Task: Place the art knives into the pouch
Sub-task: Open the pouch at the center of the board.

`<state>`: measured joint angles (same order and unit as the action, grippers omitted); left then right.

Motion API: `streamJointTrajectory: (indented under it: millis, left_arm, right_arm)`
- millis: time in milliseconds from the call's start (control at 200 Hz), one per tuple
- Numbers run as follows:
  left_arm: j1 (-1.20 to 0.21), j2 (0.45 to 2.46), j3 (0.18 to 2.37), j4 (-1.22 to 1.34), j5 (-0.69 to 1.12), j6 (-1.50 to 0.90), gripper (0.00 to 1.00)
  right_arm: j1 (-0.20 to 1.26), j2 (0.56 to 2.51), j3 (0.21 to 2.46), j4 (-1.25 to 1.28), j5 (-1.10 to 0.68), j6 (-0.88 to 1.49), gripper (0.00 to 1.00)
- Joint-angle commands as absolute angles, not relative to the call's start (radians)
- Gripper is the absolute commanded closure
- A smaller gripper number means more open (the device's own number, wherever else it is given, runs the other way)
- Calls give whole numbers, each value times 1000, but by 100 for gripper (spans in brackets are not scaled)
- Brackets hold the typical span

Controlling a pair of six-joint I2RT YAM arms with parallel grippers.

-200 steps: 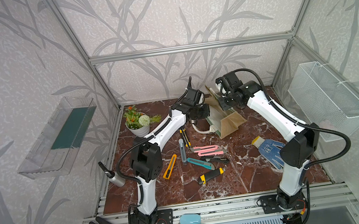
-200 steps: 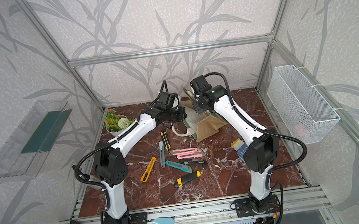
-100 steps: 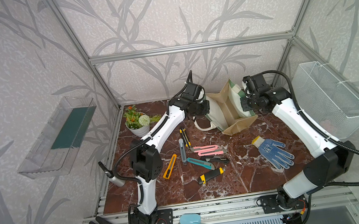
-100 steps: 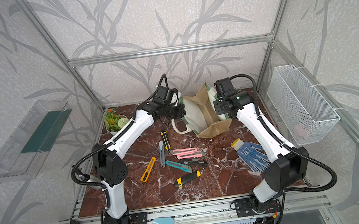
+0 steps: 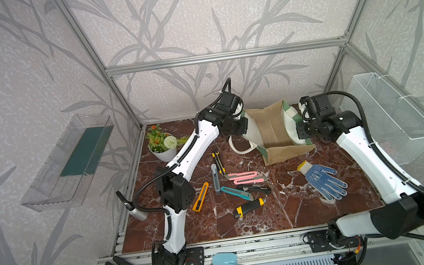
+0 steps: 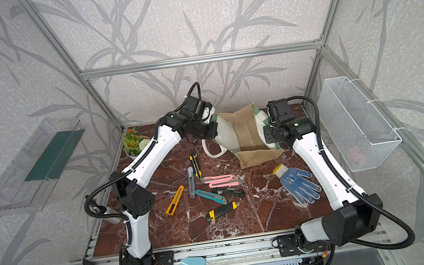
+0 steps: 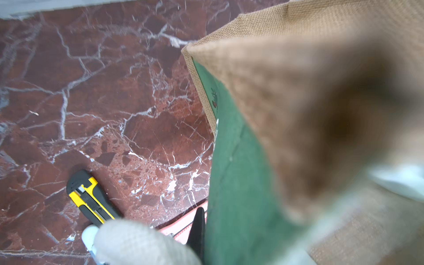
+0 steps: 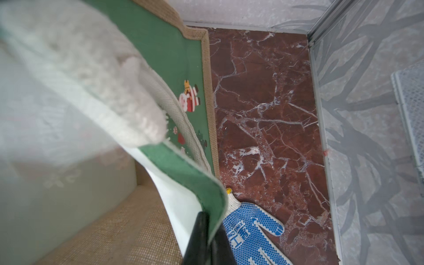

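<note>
Both hands are taken up with the pouch (image 5: 272,130), which sits at the far side of the tabletop (image 5: 272,220), a little right of centre. The left hand (image 5: 244,126) is pressed together on its left wall. The right hand (image 8: 210,236) pinches the green-and-white right wall, so the mouth is pulled wide.

The art knife is not inside. A slim black-and-yellow one (image 5: 218,163) lies just left of the pouch, at the far end of a loose cluster of cutters (image 5: 245,181) in the middle of the tabletop (some touching or crossing).

The trouble I'd expect is that one hand must let go to fetch a knife. The soft jute wall may then sag over the mouth, or the pouch may tip toward the hand that holds on. A white rope handle (image 5: 238,149) sticks out from the pouch above the tabletop on the knives' side and could snag a reaching hand. Picking from crossed cutters risks dragging a neighbour along, and a flat knife on smooth marble may slip out of the pinch.
</note>
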<state>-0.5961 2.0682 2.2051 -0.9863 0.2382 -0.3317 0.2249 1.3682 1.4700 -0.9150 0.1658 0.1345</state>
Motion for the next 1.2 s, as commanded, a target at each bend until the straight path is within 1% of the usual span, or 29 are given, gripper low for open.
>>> streamJointTrajectory:
  millis: [0,45,95,140,195,240,300,330,550,700,920,1055,1125,1195]
  left_arm:
    - [-597,2071,2263,-1017,201,-305,92]
    - [-599,2061,2261,-1018,186,-302,80]
    - [-600,2048,2254,-1017,173,-299,65]
    - [-602,2033,2244,-1013,168,-297,53]
    - [-601,2014,2224,-1004,164,-291,43]
    - [-604,1998,2208,-997,156,-286,36]
    - [-605,1976,2178,-985,132,-278,21]
    - [-608,1961,2157,-973,111,-277,18]
    - [-610,1824,1979,-907,-25,-279,16]
    - [-609,1706,1818,-875,-122,-282,14]
    - [-609,1576,1610,-918,-320,-305,13]
    - [-595,1524,1491,-931,-320,-330,17]
    - [-588,1502,1420,-931,-312,-352,26]
    - [-583,1482,1349,-936,-301,-379,27]
  right_arm:
    - [213,1335,1438,-962,99,150,100]
    - [213,1328,1421,-953,85,154,100]
    - [213,1323,1405,-942,80,157,100]
    - [210,1327,1399,-940,80,162,100]
    - [210,1339,1404,-945,80,167,100]
    - [209,1346,1405,-947,80,171,100]
    - [206,1347,1403,-937,63,187,100]
    - [204,1343,1396,-925,47,192,100]
    - [201,1329,1361,-873,-19,229,100]
    - [199,1314,1337,-862,-57,237,100]
    - [199,1249,1265,-811,-66,265,100]
    - [199,1214,1222,-766,-92,283,100]
    - [199,1204,1210,-762,-93,284,100]
    - [200,1192,1201,-764,-91,282,100]
